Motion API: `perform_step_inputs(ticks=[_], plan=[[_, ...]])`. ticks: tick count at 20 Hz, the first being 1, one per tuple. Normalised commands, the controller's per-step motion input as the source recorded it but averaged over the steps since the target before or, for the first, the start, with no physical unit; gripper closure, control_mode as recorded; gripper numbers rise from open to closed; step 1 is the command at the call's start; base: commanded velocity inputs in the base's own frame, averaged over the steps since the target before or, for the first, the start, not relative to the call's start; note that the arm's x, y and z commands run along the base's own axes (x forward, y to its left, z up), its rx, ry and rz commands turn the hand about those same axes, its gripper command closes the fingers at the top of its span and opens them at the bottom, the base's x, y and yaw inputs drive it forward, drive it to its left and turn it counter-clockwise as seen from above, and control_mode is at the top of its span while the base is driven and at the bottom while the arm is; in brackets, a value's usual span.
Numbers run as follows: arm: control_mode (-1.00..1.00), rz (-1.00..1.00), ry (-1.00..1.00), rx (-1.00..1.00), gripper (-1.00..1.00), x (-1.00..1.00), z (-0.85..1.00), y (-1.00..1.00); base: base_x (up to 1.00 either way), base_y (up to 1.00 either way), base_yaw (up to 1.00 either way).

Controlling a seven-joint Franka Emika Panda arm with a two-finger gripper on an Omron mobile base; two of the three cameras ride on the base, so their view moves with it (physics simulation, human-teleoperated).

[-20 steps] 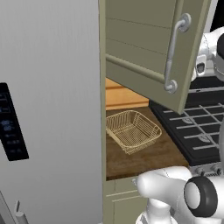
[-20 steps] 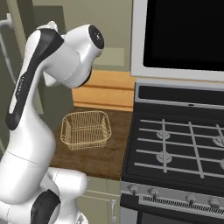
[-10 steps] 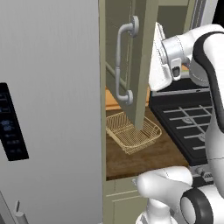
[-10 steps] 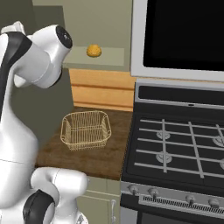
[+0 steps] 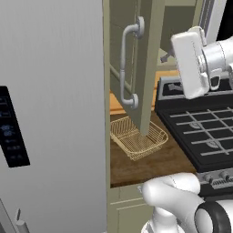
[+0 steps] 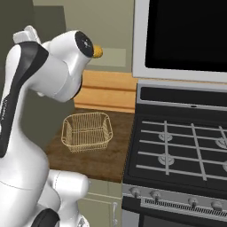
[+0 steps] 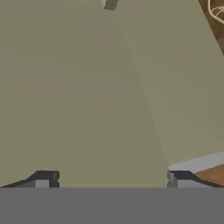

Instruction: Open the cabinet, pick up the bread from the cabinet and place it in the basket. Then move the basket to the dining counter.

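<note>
Fingers point(image 7: 43, 178) of the robot's gripper point(image 7: 111, 179) stand spread wide with nothing between them, facing a plain olive panel in the hand view, in a simulated kitchen.

Nearest the robot, the basket point(image 5: 138, 138) of tan wire mesh sits empty on the short wooden counter point(image 5: 150, 166), just left of the stove point(image 6: 177, 150). Above the basket, the cabinet point(image 5: 148, 63) door hangs swung open, its edge turned toward the camera and its grey bar handle point(image 5: 127, 68) on the side facing the fridge point(image 5: 50, 113). Farther back and higher than the basket, the bread point(image 6: 97, 52), a small golden-orange lump, rests on the cabinet shelf, partly hidden by the arm's white joint in the right base view.

Judged from this, the opening step looks done. Everything else remains: the bread is not yet picked up, the basket holds nothing, and it has not left the short counter for the dining counter. The gripper's next job appears to be reaching into the cabinet for the bread.
</note>
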Motion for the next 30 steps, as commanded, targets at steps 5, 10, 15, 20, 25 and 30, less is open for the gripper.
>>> perform_step_inputs(ticks=[5,10,15,20,25,30], plan=[[-1.0,-0.01,-0.38,-0.23,-1.0,-0.1,0.05,-0.84,0.0,0.0,0.0],[-1.0,-0.03,-0.29,-0.29,-1.0,0.0,0.05,-0.26,0.0,0.0,0.0],[-1.0,-0.01,-0.63,-0.36,-1.0,0.0,0.0,-0.04,0.0,0.0,0.0],[-1.0,-0.05,-0.59,-0.27,-1.0,0.16,0.0,-0.07,0.0,0.0,0.0],[-1.0,-0.09,-0.05,-0.22,-1.0,0.63,0.09,0.0,0.0,0.0,0.0],[-1.0,-0.02,0.06,-0.01,-1.0,0.66,0.16,0.0,0.0,0.0,0.0]])
